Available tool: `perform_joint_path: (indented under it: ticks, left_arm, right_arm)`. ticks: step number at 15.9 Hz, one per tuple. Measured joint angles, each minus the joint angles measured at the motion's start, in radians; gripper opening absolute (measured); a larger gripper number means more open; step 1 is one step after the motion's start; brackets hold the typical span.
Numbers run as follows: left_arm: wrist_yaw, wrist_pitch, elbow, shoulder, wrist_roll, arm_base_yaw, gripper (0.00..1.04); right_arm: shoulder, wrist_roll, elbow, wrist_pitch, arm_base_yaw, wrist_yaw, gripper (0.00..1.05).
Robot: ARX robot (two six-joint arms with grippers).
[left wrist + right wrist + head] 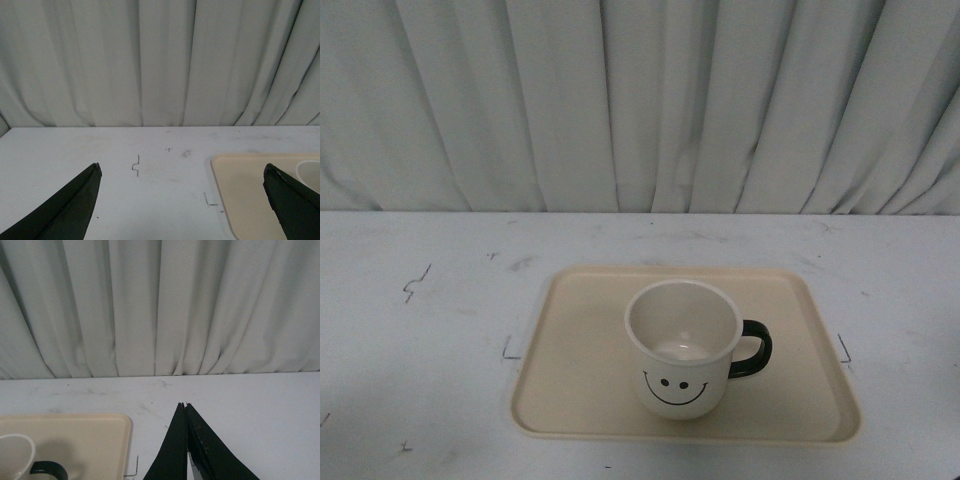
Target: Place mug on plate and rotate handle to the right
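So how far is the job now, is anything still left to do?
It looks finished. The mug stands upright on the plate, and its handle points to the right in the front view. Nothing is in hand: the left gripper is open and the right gripper is shut on nothing, both clear of the mug. I see no step left.

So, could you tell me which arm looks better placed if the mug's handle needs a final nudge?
The right. The handle points toward the robot's right, and it shows close to the shut right claw. The open left claw only sees part of the plate and the mug's rim.
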Motion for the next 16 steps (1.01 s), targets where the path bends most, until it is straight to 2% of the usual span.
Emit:
perform_joint_path:
  ticks: [2,3,4,8,16]
  left_arm:
    - [0.0,0.0,0.0,0.0,0.0,0.0,0.98]
    - [0.0,0.0,0.0,0.0,0.0,0.0,0.98]
    - [0.0,0.0,0.0,0.0,0.0,0.0,0.98]
    - [0.0,0.0,0.0,0.0,0.0,0.0,0.98]
    - [0.0,0.0,0.0,0.0,0.0,0.0,0.98]
  right_arm:
    - [-0.069,0.0,-0.024,-0.039,-0.012,-0.023,0.02]
    - [-0.085,0.0,-0.065,0.021,-0.072,-0.087,0.02]
    - [-0.101,0.001,-0.08,-0.015,-0.098,-0.087,0.02]
    - [-0.223,0.004,-0.112,-0.114,-0.095,-0.1,0.02]
    - [-0.57,0.004,-0.117,-0.431,-0.095,-0.1,0.02]
